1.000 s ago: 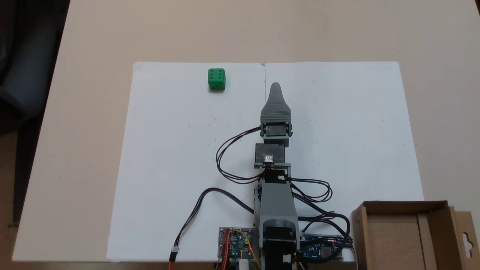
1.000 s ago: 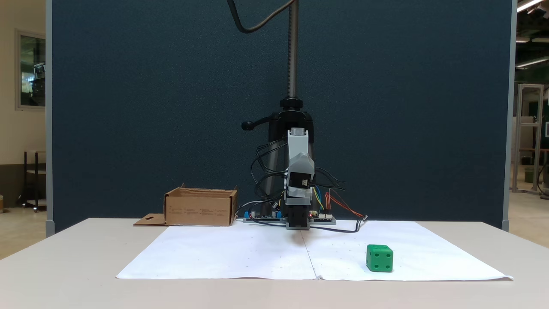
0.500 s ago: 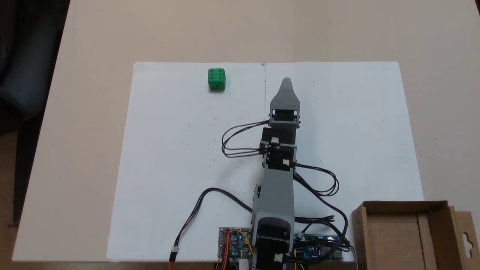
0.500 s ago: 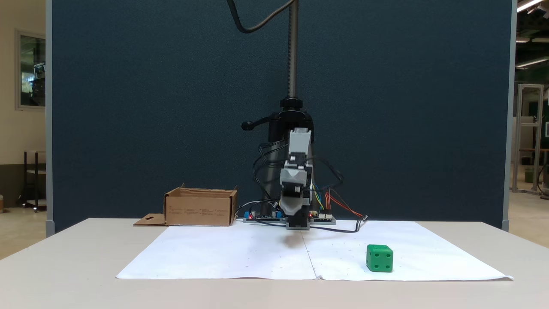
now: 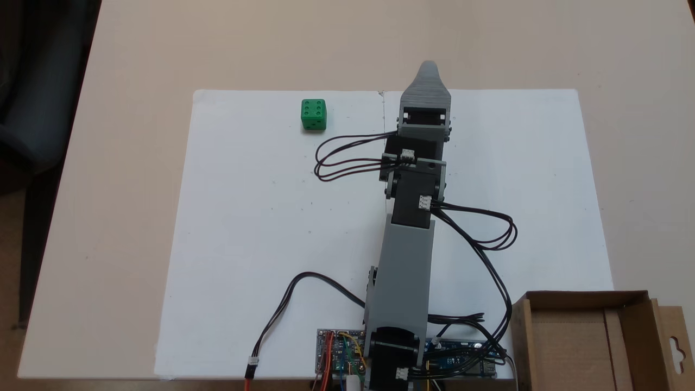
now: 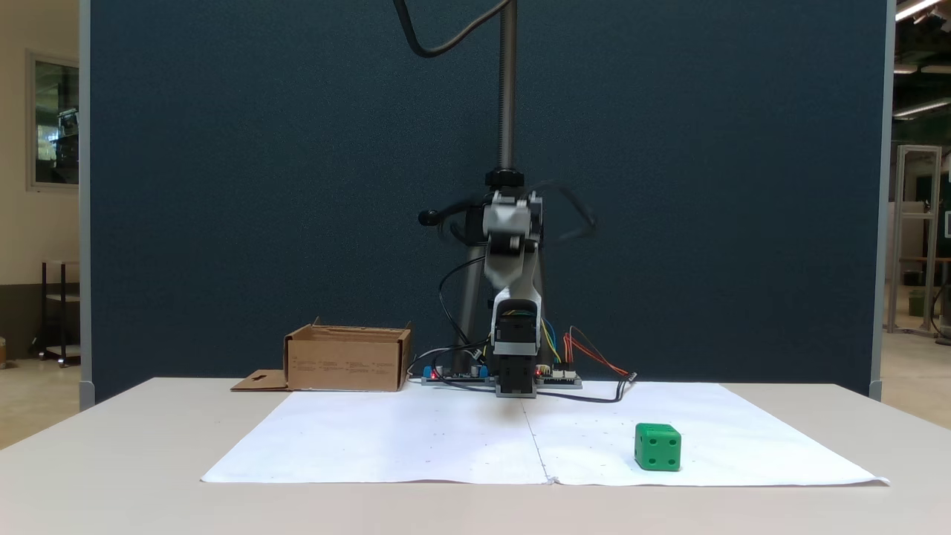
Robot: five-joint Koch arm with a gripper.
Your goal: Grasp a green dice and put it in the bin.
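Arm's stretched out over the white paper (image 5: 260, 228), w/ the gripper (image 5: 428, 68) pointing to 12 o'clock in the top-down fixed view, tip just past the paper's far edge. From up there only one grey jaw shows, the other hidden under it, so can't tell if it's parted or closed. In the front-on fixed view the gripper (image 6: 505, 241) hangs high above the table (image 6: 111, 446), a bit blurred, nothing seen between the jaws.

Green dice (image 5: 313, 114) sits flat on the paper at approx 8 o'clock from the gripper tip in the top-down view, well apart from it, six pips up. Front-on, the dice (image 6: 657, 446) is near the paper's front edge, at about 5 o'clock from the arm's base.

Cardboard box (image 5: 630, 326) stands at the bottom-right corner of the top-down view, beside the arm's base, flap w/ cutout on its right. Front-on, the box (image 6: 348, 360) is at 9 o'clock from the base. Black cables (image 5: 488, 239) loop off the arm.
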